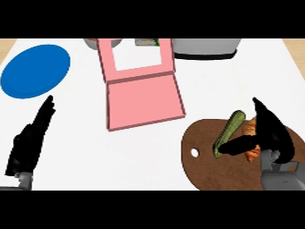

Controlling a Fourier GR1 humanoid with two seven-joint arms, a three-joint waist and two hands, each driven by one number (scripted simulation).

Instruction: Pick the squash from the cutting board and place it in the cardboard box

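Observation:
A long green squash [231, 126] lies on the round brown cutting board [204, 167] at the lower right, next to an orange item [250, 129]. My right hand [273, 134] hovers over the board beside the squash, fingers straight and pointing away. Its thumb reaches left across the squash's near end, and the orange item partly shows between thumb and fingers. The open pink box [145, 100] lies in the middle of the counter, its windowed lid [135, 56] folded back. My left hand [29, 141] rests open at the lower left, far from both.
A blue plate [34, 71] sits at the far left. A grey pot [205, 48] stands at the back right, with a small bowl [103, 43] and a greenish item [146, 42] behind the box lid. White counter [82, 161] lies between the box and the board.

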